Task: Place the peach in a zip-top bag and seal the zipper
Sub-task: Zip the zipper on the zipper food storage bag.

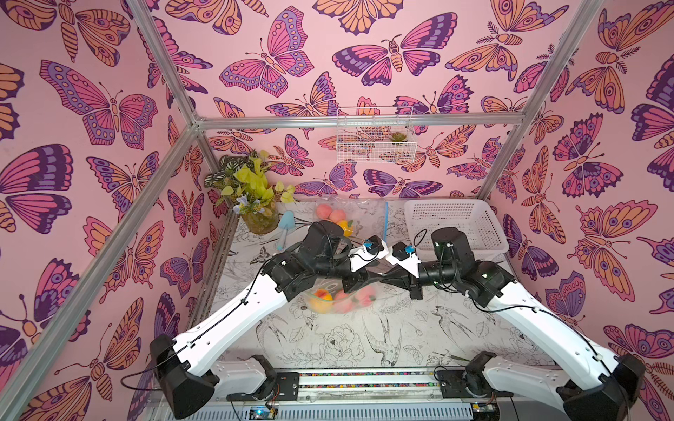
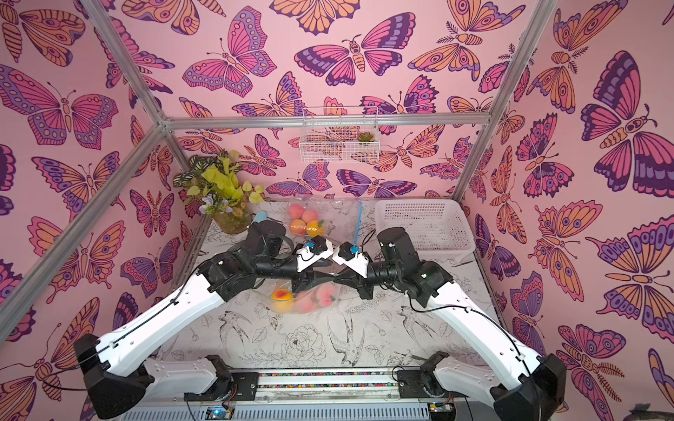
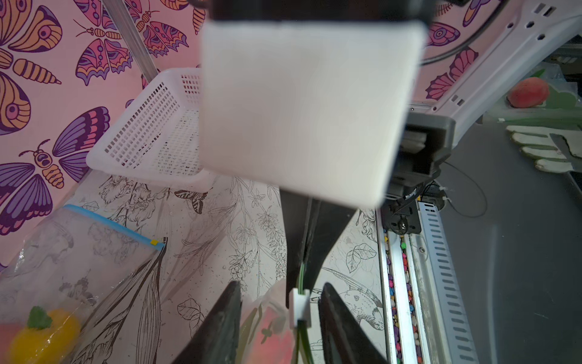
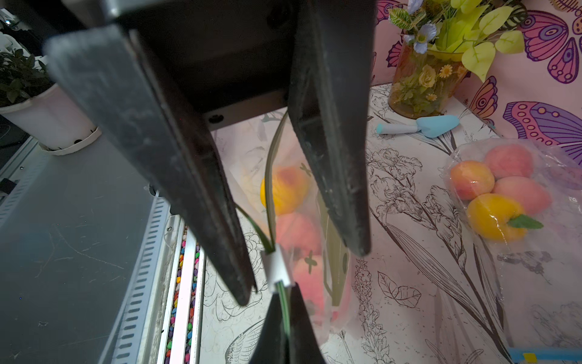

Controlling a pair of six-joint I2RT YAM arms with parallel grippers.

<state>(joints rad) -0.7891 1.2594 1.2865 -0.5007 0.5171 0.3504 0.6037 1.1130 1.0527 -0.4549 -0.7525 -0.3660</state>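
Observation:
A clear zip-top bag [image 1: 341,299] [image 2: 302,297] with a green zipper lies mid-table, holding several peaches [image 1: 365,296] [image 4: 299,233]. Both grippers meet at its upper edge. My right gripper [image 4: 285,302] [image 1: 381,281] is shut on the green zipper strip just beside the white slider [image 4: 278,268] [image 3: 299,307]. My left gripper [image 3: 280,302] [image 4: 305,272] is open. Its two fingers straddle the slider and zipper with a gap on each side. The bag's mouth behind the slider is partly hidden by the fingers.
A second clear bag [image 1: 337,217] [image 4: 504,195] of peaches, with a blue zipper, lies at the back. A white plastic basket [image 1: 457,226] sits back right. A vase of leaves [image 1: 255,204] and a blue trowel [image 1: 286,227] stand back left. A wire basket [image 1: 374,135] hangs on the wall.

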